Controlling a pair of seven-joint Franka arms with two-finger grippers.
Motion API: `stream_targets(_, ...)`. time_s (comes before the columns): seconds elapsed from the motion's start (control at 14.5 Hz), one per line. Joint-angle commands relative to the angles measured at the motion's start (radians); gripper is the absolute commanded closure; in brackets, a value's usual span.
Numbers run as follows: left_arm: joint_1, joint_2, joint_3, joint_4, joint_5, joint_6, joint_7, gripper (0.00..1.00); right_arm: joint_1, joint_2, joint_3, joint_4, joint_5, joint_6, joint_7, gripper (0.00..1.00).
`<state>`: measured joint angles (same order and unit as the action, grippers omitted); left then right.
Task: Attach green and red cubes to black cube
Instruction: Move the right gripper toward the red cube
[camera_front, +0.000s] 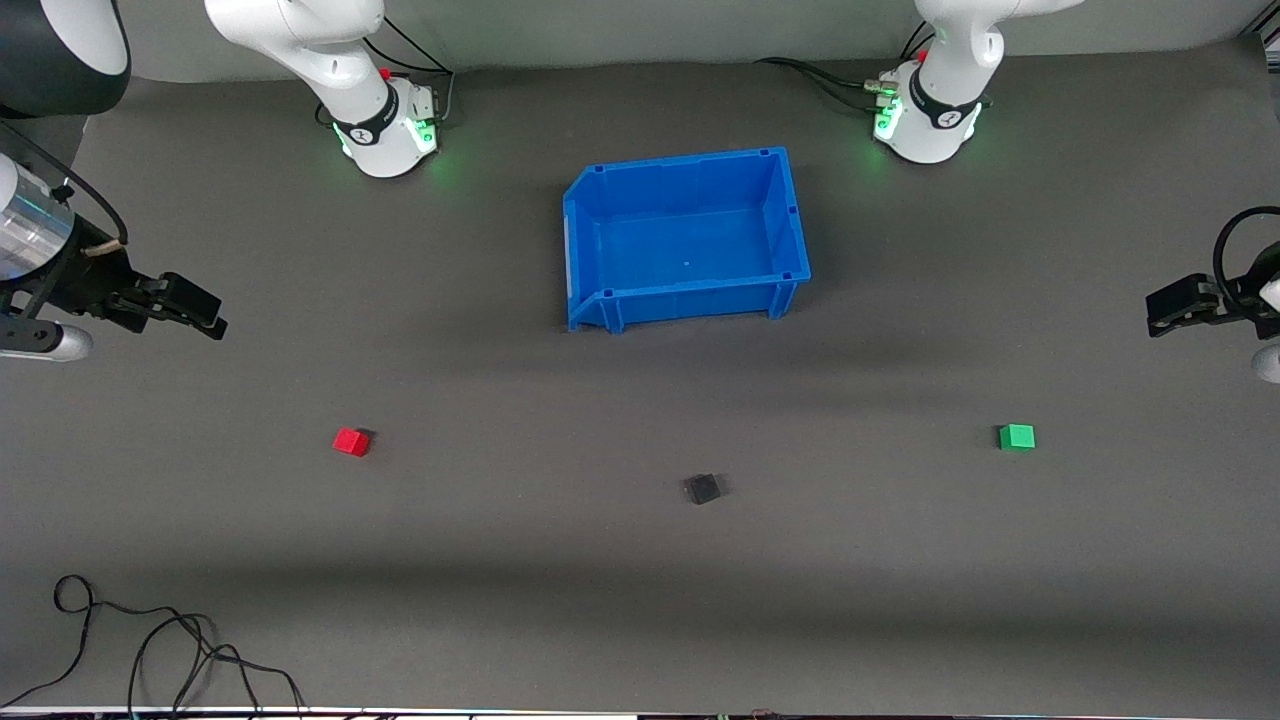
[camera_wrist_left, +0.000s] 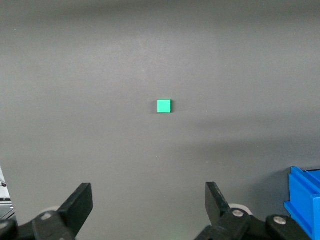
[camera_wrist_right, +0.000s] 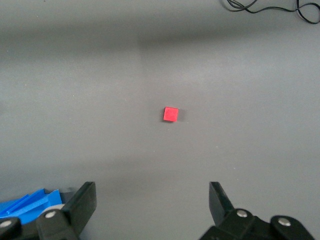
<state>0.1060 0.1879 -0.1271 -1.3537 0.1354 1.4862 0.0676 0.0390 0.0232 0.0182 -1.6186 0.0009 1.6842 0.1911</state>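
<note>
My left hand (camera_wrist_left: 146, 210) hung open over the tabletop (camera_front: 500, 540) near the green cube (camera_front: 1017, 437); my right hand (camera_wrist_right: 150, 207) hung open near the red cube (camera_front: 351, 441). The black cube (camera_front: 703, 489) sat between them, nearer the front camera than the blue bin (camera_front: 590, 250).

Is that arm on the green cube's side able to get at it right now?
Probably yes. The left gripper hangs open over bare mat, and the green cube sits alone with nothing around it.
</note>
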Motion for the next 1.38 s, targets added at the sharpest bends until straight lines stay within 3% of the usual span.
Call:
stream_targets(0.0,-0.023,-0.028,0.033,-0.019,-0.007,-0.004,-0.005,0.0,0.004,0.02,-0.003,0.042,0.002,-0.017,0.014,0.0)
stream_targets(0.21,-0.069,-0.06,0.081,-0.068,-0.017,0.029,-0.005,0.0,0.005,0.02,0.0,0.042,0.002,-0.017,0.018,0.0)
stream_targets(0.62,-0.074,-0.16,0.098,-0.214,-0.066,0.141,0.014,0.0,0.004,0.023,0.008,0.037,0.004,-0.017,0.014,0.0)
stream_targets(0.83,-0.138,-0.166,0.191,-0.222,-0.109,0.146,0.02,0.0,0.004,0.038,0.006,0.032,0.002,-0.017,-0.001,0.0)
stream_targets(1.31,-0.129,-0.163,0.185,-0.222,-0.109,0.14,0.024,0.0,0.005,0.155,0.0,0.009,-0.002,-0.031,0.001,0.0)
